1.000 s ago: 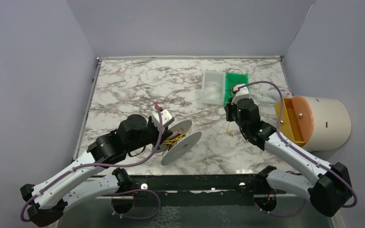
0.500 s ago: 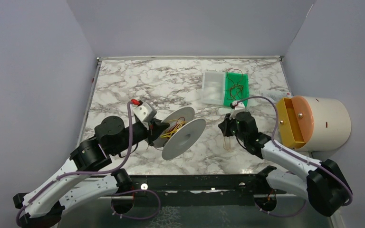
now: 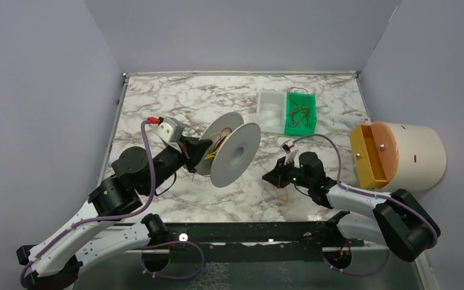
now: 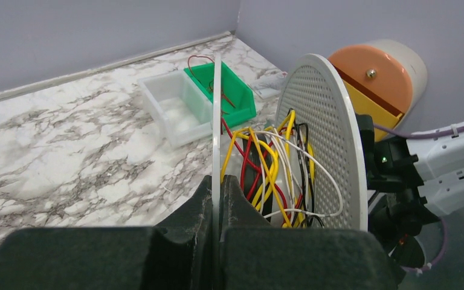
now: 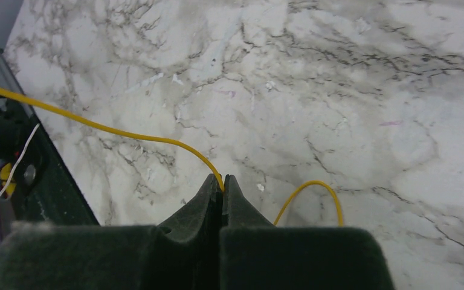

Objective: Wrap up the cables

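Observation:
The white spool (image 3: 235, 154) stands on edge above the table's middle. My left gripper (image 3: 194, 158) is shut on its near flange (image 4: 216, 121); the perforated far flange (image 4: 326, 139) faces the right arm. Yellow, red, white and black cables (image 4: 272, 169) lie tangled round its core. My right gripper (image 3: 273, 179), low over the table right of the spool, is shut on a thin yellow cable (image 5: 127, 136) that runs off to the left in the right wrist view, with a loop (image 5: 314, 190) lying on the marble. More reddish-brown cables (image 3: 299, 112) lie in the green bin.
A green bin (image 3: 309, 118) and a clear white bin (image 3: 270, 112) stand side by side at the back right. An orange and cream drum (image 3: 399, 154) lies at the right edge. The black rail (image 3: 248, 232) runs along the table's near edge.
My left arm has lifted the spool up and back, turning it more upright. My right gripper has moved down and toward the near left, away from the bins, with the yellow cable.

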Controlling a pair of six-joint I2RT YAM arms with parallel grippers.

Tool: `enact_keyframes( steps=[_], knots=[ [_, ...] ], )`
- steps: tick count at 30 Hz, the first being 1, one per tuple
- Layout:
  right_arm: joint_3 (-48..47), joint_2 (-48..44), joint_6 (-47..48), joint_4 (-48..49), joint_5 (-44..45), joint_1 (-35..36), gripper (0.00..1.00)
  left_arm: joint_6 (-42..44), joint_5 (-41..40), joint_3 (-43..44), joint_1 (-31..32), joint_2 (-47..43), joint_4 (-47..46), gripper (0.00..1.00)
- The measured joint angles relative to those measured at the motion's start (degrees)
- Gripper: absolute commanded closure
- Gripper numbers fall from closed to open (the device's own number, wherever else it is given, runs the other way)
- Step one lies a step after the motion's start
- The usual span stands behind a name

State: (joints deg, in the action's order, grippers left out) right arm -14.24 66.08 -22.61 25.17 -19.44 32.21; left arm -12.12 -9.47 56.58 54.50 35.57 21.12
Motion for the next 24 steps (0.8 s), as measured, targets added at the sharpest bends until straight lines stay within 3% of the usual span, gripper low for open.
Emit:
enact_keyframes(
  steps=[6, 24],
  knots=[
    [1.3, 3.4, -3.1, 7.1, -4.4, 4.1, 0.99, -1.1, -3.4, 0.0, 0.0, 1.5, -4.1, 1.00],
    [3.1, 9.9, -8.6, 23.8, -4.1, 19.8, 0.88, -2.3, -10.8, 0.0, 0.1, 4.2, -12.7, 1.00]
  ],
)
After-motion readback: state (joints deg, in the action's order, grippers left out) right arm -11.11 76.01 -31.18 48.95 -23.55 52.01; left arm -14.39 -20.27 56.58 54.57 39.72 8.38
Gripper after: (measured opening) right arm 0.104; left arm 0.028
